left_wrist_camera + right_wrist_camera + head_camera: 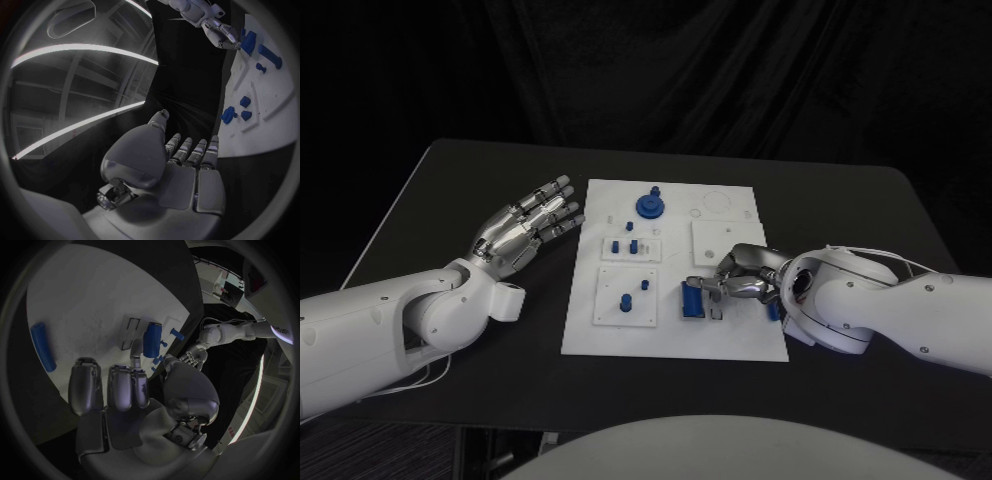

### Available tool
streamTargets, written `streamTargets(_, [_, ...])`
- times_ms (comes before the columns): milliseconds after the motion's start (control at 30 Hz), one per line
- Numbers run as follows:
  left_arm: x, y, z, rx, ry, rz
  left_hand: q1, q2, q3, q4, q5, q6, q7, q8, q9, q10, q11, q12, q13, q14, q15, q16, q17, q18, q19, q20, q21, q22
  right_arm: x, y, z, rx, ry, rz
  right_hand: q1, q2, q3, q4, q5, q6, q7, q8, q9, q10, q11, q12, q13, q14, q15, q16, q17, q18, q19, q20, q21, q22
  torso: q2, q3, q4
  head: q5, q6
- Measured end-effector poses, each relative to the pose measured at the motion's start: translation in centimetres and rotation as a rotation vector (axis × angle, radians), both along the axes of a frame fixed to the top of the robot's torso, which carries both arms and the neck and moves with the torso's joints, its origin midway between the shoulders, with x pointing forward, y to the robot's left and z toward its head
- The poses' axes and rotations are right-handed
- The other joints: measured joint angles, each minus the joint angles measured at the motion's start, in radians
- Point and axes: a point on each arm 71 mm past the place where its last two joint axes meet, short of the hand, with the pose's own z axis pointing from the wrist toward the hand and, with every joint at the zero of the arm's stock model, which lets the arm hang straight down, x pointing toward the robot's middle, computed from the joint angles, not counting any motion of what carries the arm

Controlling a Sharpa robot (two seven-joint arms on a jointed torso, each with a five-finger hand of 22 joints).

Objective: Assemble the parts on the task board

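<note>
Left hand (528, 227) spread, holding nothing, right hand (737, 278) fingers touching blue part (691, 299), grasp unclear

Head camera: looked down from above onto the table (473, 170). Left wrist camera: sat close behind the left hand (181, 172), facing across the task board (275, 107). Right wrist camera: close behind the right hand (134, 400), apparently angled at the same board.
</note>
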Motion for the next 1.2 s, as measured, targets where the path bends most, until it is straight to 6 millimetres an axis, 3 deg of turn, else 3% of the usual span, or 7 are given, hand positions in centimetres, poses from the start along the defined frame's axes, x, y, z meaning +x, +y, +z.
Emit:
streamTargets(233, [0.0, 0.0, 0.0, 0.0, 0.0, 0.0, 0.0, 0.0, 0.0, 0.0, 0.0, 0.004, 0.004, 0.0, 0.001, 0.0, 0.0, 0.0, 0.0, 0.0, 0.0, 0.0, 0.0, 0.0, 0.0, 0.0, 0.0, 0.0, -0.2, -0.2, 0.2, 0.017, -0.015, -0.001, 0.102, 0.027, -0.012, -0.007, 0.111, 0.008, 0.0, -0.004, 0.013, 0.0, 0.0, 0.0, 0.0, 0.0, 0.0, 0.0, 0.0, 0.0, 0.0, 0.0, 0.0, 0.0, 0.0, 0.0, -0.0001, 0.0, 0.0])
streamTargets(300, [0.0, 0.0, 0.0, 0.0, 0.001, 0.0, 0.0, 0.0, 0.0, 0.0, 0.0, 0.004, 0.004, 0.0, 0.001, 0.0, 0.0, 0.0, 0.0, 0.0, 0.0, 0.0, 0.0, 0.0, 0.0, 0.0, 0.0, 0.0, -0.3, -0.2, 0.3, 0.028, -0.026, 0.001, 0.189, 0.03, 0.01, -0.048, 0.192, -0.008, 0.0, -0.013, 0.018, 0.0, 0.0, 0.0, 0.0, 0.0, 0.0, 0.0, 0.0, 0.0, 0.0, 0.0, 0.0, 0.0, 0.0, 0.0001, -0.0002, 0.0, 0.0])
streamTargets(467, [-0.1, 0.1, 0.0, 0.0, 0.001, 0.002, 0.0, 0.0, 0.0, 0.0, 0.004, 0.006, 0.006, 0.0, 0.001, 0.0, 0.0, 0.0, 0.0, 0.0, 0.0, 0.0, 0.0, 0.0, 0.0, 0.0, 0.0, 0.0, -0.5, -0.3, 0.8, 0.073, -0.088, 0.016, 0.296, 0.007, 0.033, -0.099, 0.284, -0.081, 0.021, -0.054, 0.001, 0.0, 0.022, 0.0, 0.0, 0.001, 0.012, 0.0, 0.0, 0.0, -0.002, 0.007, 0.0, 0.0, 0.0, 0.0005, -0.0005, 0.003, 0.0])
streamTargets(700, [-0.1, 0.3, 0.0, 0.002, 0.001, 0.004, 0.0, 0.0, 0.0, 0.0, 0.004, 0.007, 0.007, 0.0, 0.001, 0.0, 0.0, 0.0, 0.0, 0.0, 0.0, 0.0, 0.0, 0.0, 0.0, 0.0, 0.0, 0.0, -0.8, 0.0, 1.9, 0.143, -0.22, 0.081, 0.429, -0.027, 0.074, -0.164, 0.378, -0.15, 0.074, -0.194, -0.173, 0.0, 0.068, 0.0, 0.0, 0.001, 0.053, 0.006, 0.0, 0.0, 0.0, 0.043, 0.009, 0.0, 0.0, 0.0003, -0.0005, 0.003, 0.0])
streamTargets(833, [-0.1, 0.3, 0.0, 0.002, 0.001, 0.004, 0.0, 0.0, 0.003, -0.003, 0.004, 0.007, 0.007, 0.0, 0.002, 0.0, 0.0, 0.0, 0.0, 0.0, 0.0, 0.0, 0.0, 0.0, 0.0, 0.0, 0.0, 0.0, -1.0, 0.3, 2.3, 0.168, -0.275, 0.125, 0.473, -0.034, 0.102, -0.2, 0.4, -0.156, 0.088, -0.246, -0.252, 0.0, 0.068, 0.0, 0.0, 0.001, 0.053, 0.006, 0.0, 0.0, 0.0, 0.05, 0.009, 0.0, 0.001, 0.0001, -0.0005, 0.001, 0.0])
streamTargets(967, [-0.1, 0.3, 0.0, 0.002, 0.001, 0.004, 0.0, 0.0, 0.003, -0.003, 0.004, 0.01, 0.01, 0.0, 0.002, -0.003, -0.003, 0.0, 0.0, 0.0, 0.0, 0.0, 0.0, 0.0, 0.0, 0.0, 0.0, 0.0, -1.2, 0.5, 2.4, 0.18, -0.31, 0.163, 0.479, -0.035, 0.118, -0.217, 0.4, -0.151, 0.095, -0.287, -0.322, 0.0, 0.068, 0.0, 0.0, 0.001, 0.053, 0.006, 0.0, 0.0, 0.0, 0.05, 0.009, 0.0, 0.001, 0.0, 0.0, 0.001, 0.0])
streamTargets(1200, [-0.1, 0.3, 0.0, 0.002, 0.001, 0.005, 0.0, 0.0, 0.003, -0.003, 0.004, 0.011, 0.011, 0.0, 0.002, -0.003, -0.003, 0.0, 0.0, 0.0, 0.0, 0.0, 0.0, 0.0, 0.0, 0.0, 0.0, -0.001, -1.5, 0.7, 2.2, 0.183, -0.326, 0.202, 0.491, -0.034, 0.143, -0.242, 0.4, -0.117, 0.096, -0.331, -0.409, 0.0, 0.068, 0.0, 0.0, 0.001, 0.053, 0.006, 0.0, 0.0, 0.0, 0.05, 0.013, 0.0, 0.001, -0.0005, -0.001, 0.005, 0.0])
